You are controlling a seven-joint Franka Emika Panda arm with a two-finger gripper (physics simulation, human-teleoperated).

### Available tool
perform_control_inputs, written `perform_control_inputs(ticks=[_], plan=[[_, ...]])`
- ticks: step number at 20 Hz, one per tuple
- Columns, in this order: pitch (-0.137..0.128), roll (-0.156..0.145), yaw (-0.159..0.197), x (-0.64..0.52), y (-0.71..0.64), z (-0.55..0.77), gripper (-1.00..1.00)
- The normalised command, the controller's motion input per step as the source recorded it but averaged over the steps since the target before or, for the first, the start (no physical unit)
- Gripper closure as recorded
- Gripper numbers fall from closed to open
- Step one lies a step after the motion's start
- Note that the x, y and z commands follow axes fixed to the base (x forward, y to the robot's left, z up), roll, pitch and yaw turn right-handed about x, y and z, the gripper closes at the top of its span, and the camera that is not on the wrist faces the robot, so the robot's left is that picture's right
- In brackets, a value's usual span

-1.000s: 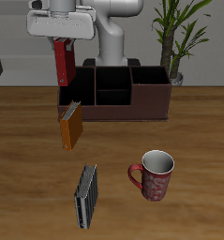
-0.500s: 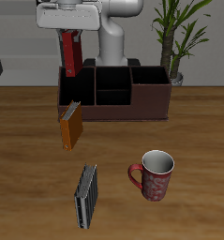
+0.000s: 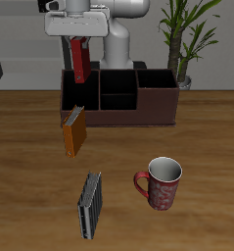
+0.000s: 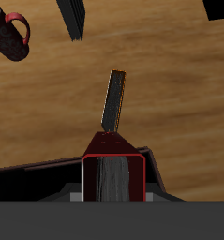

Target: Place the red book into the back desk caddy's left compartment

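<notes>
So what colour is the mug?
Dark red mug with pale specks, white inside; exterior view.

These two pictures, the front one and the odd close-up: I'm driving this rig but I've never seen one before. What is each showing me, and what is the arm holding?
Both are simulator renders of one moment. The exterior view looks at the table from the front and above; the white robot arm stands at the far side. Its two-finger gripper is shut on the red book, which hangs upright above one end section of the back desk caddy, the low dark box split by dividers.

The other picture comes from a camera on the gripper itself, looking down, so it appears turned round against the first. There the red book shows end-on, with the caddy's walls around and below it.

Also on the wooden table: an orange-brown book standing before the caddy, a grey-black striped book nearer the front edge, and a red mug. A potted plant stands behind.
</notes>
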Motion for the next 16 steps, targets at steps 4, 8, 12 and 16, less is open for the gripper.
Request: perform_control_inputs(ticks=[4, 8, 12, 16], plan=[[-0.022, 0.011, 0.052, -0.2, 0.08, -0.15, 1.0], [0.034, -0.008, -0.02, -0.21, 0.04, -0.23, 1.0], [-0.064, -0.002, 0.062, -0.32, 0.06, -0.03, 1.0], [-0.027, -0.012, 0.028, -0.12, -0.11, 0.04, 1.0]])
